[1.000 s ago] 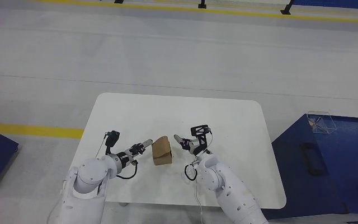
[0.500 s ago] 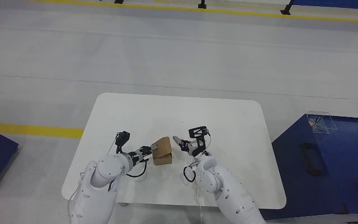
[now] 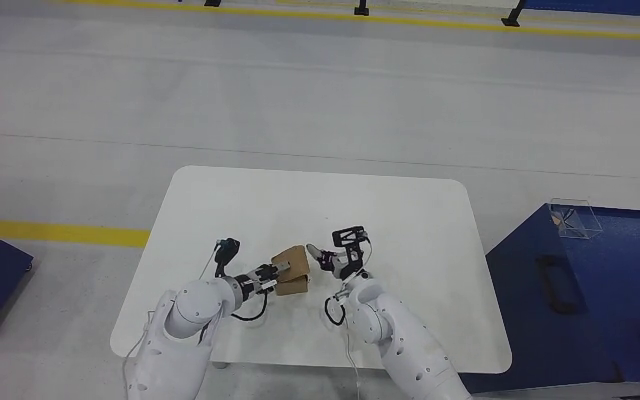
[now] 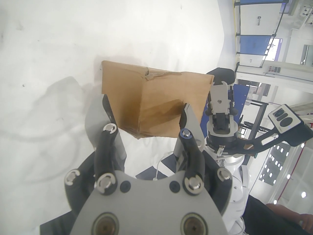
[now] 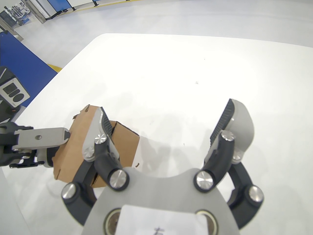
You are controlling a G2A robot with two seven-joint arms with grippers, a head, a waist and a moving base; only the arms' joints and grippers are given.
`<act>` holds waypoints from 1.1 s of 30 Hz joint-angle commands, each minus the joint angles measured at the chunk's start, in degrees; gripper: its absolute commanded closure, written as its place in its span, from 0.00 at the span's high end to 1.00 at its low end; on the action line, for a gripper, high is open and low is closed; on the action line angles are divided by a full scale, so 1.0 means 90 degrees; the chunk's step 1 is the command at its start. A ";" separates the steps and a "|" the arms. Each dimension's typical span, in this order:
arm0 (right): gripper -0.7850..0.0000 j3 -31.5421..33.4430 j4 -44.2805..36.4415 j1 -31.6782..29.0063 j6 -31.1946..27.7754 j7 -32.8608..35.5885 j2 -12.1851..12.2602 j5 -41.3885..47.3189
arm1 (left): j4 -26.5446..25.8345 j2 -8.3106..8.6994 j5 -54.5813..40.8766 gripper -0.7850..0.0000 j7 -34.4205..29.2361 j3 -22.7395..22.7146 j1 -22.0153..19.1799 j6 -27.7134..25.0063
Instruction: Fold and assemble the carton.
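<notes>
Floor [image 3: 300,90] spread pale around the smooth white counter [image 3: 400,210], likely slippery. The carton [image 3: 290,270], near the middle, looked light, thin and easily creased, best held by flat panels. The left pincer [image 4: 146,103] gaped astride its corner. The right pincer [image 5: 166,107] gaped too, one finger just short of its right side.

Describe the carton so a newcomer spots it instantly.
On the white table, look near the middle, between the left gripper and right gripper. The carton is the small, partly folded cardboard piece there, the only brown thing on the white top.
</notes>
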 commanded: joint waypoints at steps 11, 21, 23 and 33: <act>1.00 0.0073 -0.0018 -0.0042 -0.0114 -0.0008 -0.0030 0.0065 | -0.0112 0.0061 -0.0393 0.67 0.0236 0.0037 0.0113 -0.0316; 1.00 0.0121 -0.0060 -0.0063 -0.0075 -0.0114 -0.0068 0.0119 | 0.0026 0.0102 -0.0408 0.56 0.0532 0.0182 0.0049 -0.0392; 1.00 0.0142 -0.0098 -0.0091 -0.0079 -0.0155 -0.0072 0.0141 | 0.0052 0.0112 -0.0413 0.48 0.0545 0.0207 0.0039 -0.0402; 1.00 -0.0009 0.0137 0.0052 0.0184 0.0001 -0.0156 -0.0003 | 0.0087 0.0171 -0.0554 0.48 0.0558 0.0232 0.0024 -0.0447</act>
